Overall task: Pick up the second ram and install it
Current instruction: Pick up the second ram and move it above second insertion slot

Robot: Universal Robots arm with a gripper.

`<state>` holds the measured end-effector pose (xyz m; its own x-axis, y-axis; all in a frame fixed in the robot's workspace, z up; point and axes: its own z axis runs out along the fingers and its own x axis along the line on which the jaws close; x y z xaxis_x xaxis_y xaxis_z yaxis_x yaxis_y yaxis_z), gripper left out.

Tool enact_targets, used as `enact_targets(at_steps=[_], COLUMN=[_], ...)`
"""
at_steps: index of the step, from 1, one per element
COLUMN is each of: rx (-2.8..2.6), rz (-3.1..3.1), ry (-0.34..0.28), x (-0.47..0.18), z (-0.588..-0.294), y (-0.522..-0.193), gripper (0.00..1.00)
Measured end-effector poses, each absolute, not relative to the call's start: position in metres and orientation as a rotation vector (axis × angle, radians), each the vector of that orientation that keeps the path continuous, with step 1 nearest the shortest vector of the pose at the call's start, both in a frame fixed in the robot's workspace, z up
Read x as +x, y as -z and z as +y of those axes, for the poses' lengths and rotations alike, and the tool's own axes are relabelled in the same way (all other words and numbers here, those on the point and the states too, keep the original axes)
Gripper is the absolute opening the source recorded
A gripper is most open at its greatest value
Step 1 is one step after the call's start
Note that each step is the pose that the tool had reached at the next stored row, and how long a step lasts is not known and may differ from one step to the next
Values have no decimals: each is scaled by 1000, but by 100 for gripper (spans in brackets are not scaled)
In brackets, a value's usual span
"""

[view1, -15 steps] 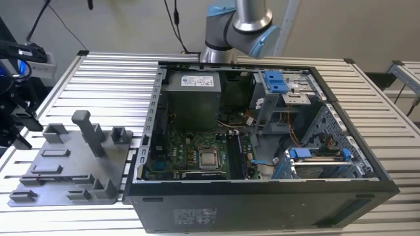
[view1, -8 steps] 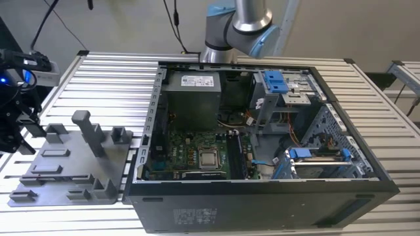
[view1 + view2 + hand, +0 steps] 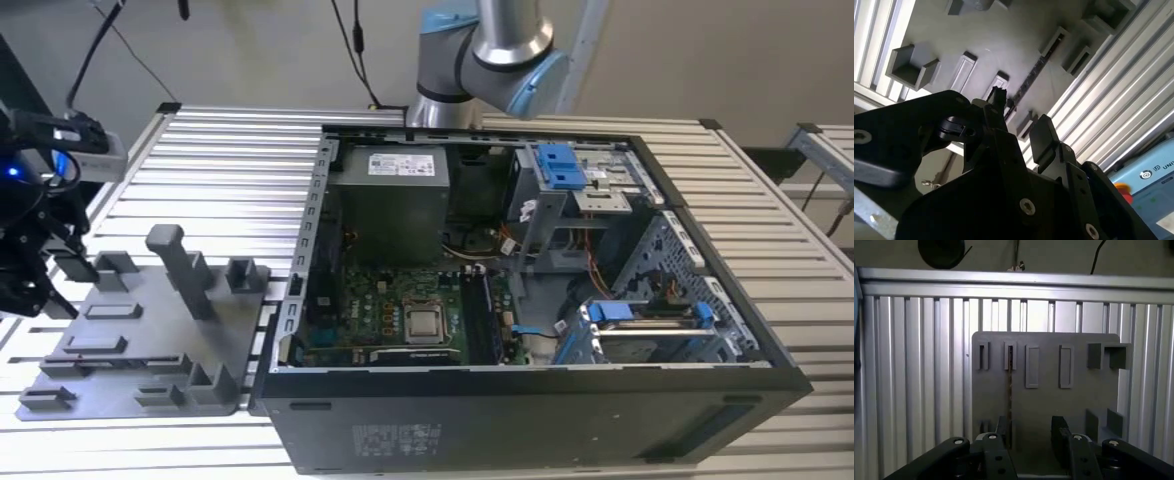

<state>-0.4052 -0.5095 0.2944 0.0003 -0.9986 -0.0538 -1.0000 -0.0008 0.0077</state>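
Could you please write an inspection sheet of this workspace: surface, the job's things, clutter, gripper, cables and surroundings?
Surface: slatted metal table, carrying a grey fixture plate and an open computer case.
Job's things: second ram stands on edge in the plate's holders, not held.
Clutter: nothing seen.
Gripper: gripper open above the plate, with the ram close beside one finger.
Cables: black cables hang behind the table.
Surroundings: another slatted table at the exterior view's right.

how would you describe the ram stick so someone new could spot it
Start at the grey tray on the ribbed table, beside the case. The ram is the thin strip running across it. It alone is dark and long; its neighbours are short grey blocks.
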Motion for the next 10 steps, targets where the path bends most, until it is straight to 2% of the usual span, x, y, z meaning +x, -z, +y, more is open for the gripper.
enact_targets(at_steps=[10], rx=[-2195], rz=[2187], ry=[-76], x=[-407], z=[-510], y=[-289], gripper=[48])
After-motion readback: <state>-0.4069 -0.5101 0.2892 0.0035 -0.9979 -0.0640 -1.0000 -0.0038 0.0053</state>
